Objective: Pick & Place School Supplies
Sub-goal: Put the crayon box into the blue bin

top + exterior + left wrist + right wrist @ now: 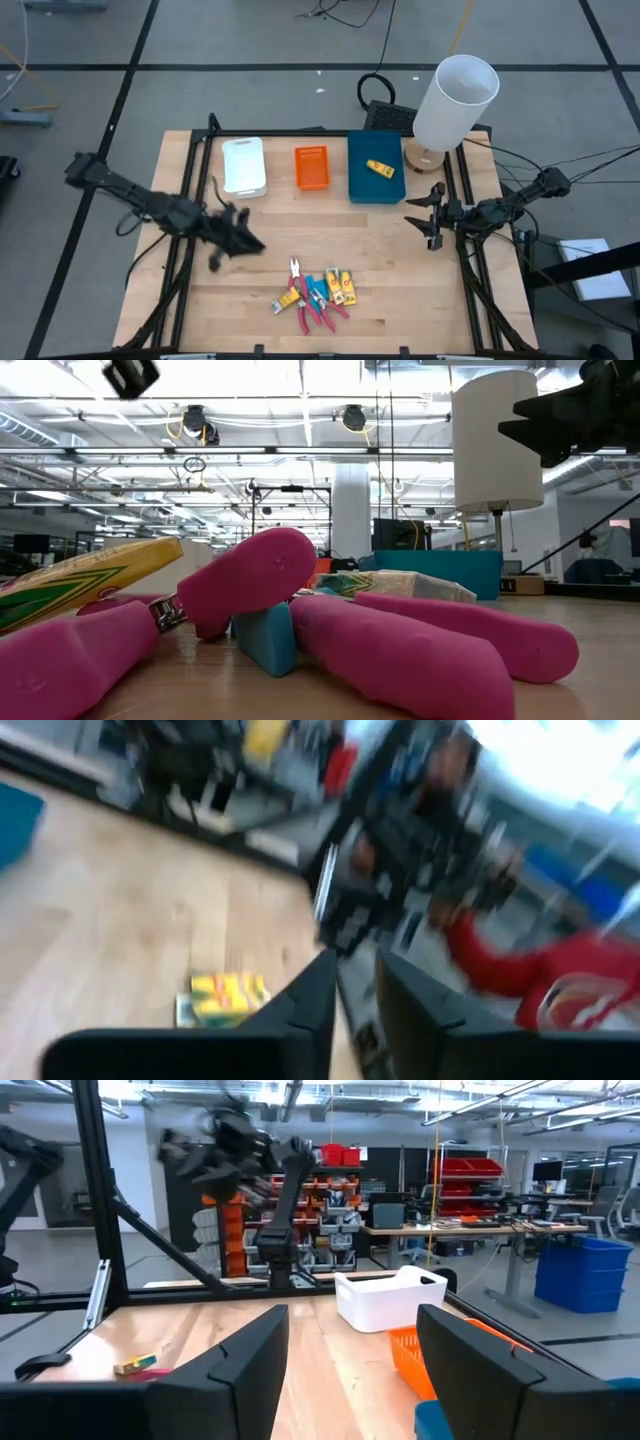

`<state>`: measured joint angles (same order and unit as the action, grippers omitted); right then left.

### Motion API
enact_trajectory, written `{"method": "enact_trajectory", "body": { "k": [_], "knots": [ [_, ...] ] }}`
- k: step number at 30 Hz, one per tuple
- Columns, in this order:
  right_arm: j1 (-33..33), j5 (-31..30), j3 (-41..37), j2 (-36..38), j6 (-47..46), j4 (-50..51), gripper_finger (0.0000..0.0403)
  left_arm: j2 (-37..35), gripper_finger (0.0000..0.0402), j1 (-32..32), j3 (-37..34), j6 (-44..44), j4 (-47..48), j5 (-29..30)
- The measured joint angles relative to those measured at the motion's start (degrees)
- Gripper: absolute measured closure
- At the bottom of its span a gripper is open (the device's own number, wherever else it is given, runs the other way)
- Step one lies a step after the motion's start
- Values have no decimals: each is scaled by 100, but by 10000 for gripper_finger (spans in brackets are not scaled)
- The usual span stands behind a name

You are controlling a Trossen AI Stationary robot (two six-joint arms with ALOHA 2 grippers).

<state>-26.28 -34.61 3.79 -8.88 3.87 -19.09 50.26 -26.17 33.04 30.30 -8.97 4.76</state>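
The school supplies lie in a pile (315, 290) near the table's front edge. It holds pink-handled scissor-like tools (400, 645), a light-blue piece (268, 640) and yellow packets (342, 288). Another yellow packet (380, 168) lies in the blue tray (372, 188). My left gripper (243, 240) hangs over the table left of the pile. Its fingers stand a narrow gap apart (355, 995) with nothing between them. My right gripper (432, 215) waits at the table's right edge, open and empty (352, 1335).
A white tray (244, 165) and an orange tray (311, 167) stand beside the blue one along the back. A white lamp (455, 100) rises at the back right corner. Black frame rails (185, 250) run along the left and right edges. Bare wood lies between the trays and the pile.
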Motion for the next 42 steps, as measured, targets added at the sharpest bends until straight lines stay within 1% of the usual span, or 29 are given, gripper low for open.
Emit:
{"method": "enact_trajectory", "body": {
  "k": [3, 5, 8, 11, 13, 17, 21, 25, 27, 29, 37, 42],
  "knots": [
    [0, 5, 0, 0, -10, -8, 190, 1042, 262, -492, 985, 12, 809, 283],
    [0, 7, 0, -1, -10, -21, 190, 1641, 221, -739, 1649, 218, 1305, 277],
    [0, 9, 0, 0, -10, -57, 190, 2398, 167, -1102, 2432, 651, 2344, 108],
    [0, 12, -4, -2, -5, -100, 190, 3155, 138, -1457, 3017, 1328, 3243, 161],
    [0, 20, -4, -3, -15, -82, 190, 3607, 133, -1684, 3298, 1796, 3609, 391],
    [0, 29, -4, -9, -108, -81, 190, 4444, 131, -1915, 3676, 2525, 3942, 768],
    [0, 29, -4, -9, -112, -83, 190, 5123, 131, -1974, 3768, 3024, 4212, 1043],
    [4, 18, -4, -9, -75, -86, 190, 5646, 130, -1919, 3768, 3581, 4758, 1033],
    [4, 18, -4, -9, -85, -92, 190, 5808, 130, -1872, 3766, 3842, 4836, 1036],
    [4, 17, -4, -9, -110, -90, 190, 5905, 130, -1838, 3768, 3924, 4826, 1082],
    [4, 13, -4, -9, -106, -105, 190, 5972, 130, -1926, 3767, 3930, 4556, 1695],
    [4, 2, -4, -9, -124, -99, 190, 6032, 130, -1926, 3768, 3883, 4526, 1790]
  ]
}}
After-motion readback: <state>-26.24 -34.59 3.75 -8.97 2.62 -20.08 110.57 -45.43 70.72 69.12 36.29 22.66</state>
